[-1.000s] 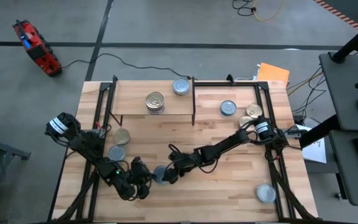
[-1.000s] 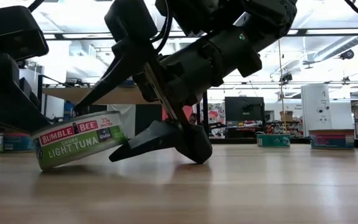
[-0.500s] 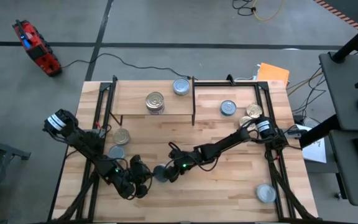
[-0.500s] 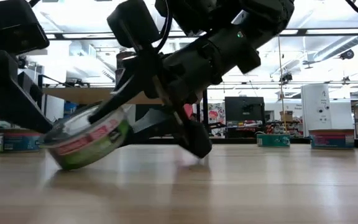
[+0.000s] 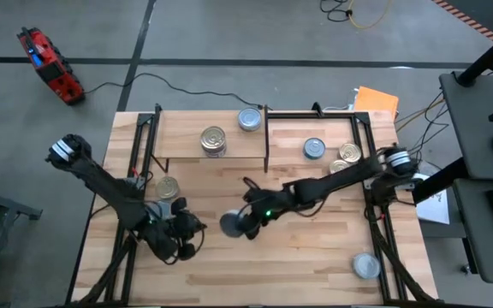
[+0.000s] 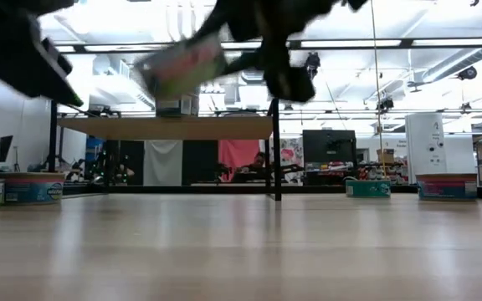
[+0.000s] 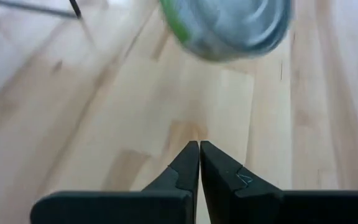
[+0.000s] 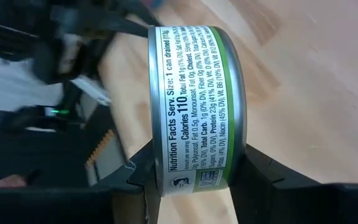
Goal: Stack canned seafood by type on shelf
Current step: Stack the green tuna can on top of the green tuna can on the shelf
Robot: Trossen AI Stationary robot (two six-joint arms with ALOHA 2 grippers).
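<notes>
My right gripper is shut on a tin of canned seafood with a silver lid and a green label, held in the air over the middle of the tabletop; the low view shows the tin high up and tilted. My left gripper is shut and holds nothing, just left of the tin; its wrist view shows the closed fingers above bare wood, with the tin beyond. On the shelf stand a golden-lidded tin and a silver-lidded tin. My right gripper pinches the tin by its two flat ends, one finger on one end and the other finger on the opposite end. The labelled wall faces the wrist camera. The tin is lifted clear of the table and tilted.
Loose tins stand on the tabletop: a golden and a silver by the left arm, a silver and two golden at the far right, a silver at the near right. Bare wood lies near the front.
The tin stood tipped on its edge on the table between both grippers. My right gripper has closed on it and raised it clear, going toward the far and right side. My left gripper has risen and drawn back toward the left, staying shut.
</notes>
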